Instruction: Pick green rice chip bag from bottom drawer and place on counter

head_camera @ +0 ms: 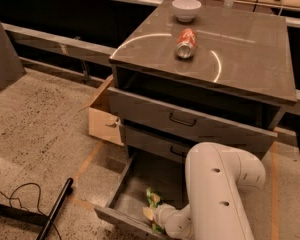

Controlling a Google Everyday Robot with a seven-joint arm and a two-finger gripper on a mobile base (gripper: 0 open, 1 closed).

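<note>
Bottom drawer (121,196) stood open. White arm (217,194) bent down into it; gripper (157,218) low at the drawer's front, at the green rice chip bag (152,199). Orange-red soda can (185,43) lay on the counter (250,59), white bowl (186,9) behind.

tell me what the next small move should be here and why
Probably secure the grasp on the green rice chip bag before any lift. The claw is down inside the open bottom drawer, right at the bag near the front wall. The bag lies in the drawer, not on the counter, where a soda can and a bowl sit.
</note>
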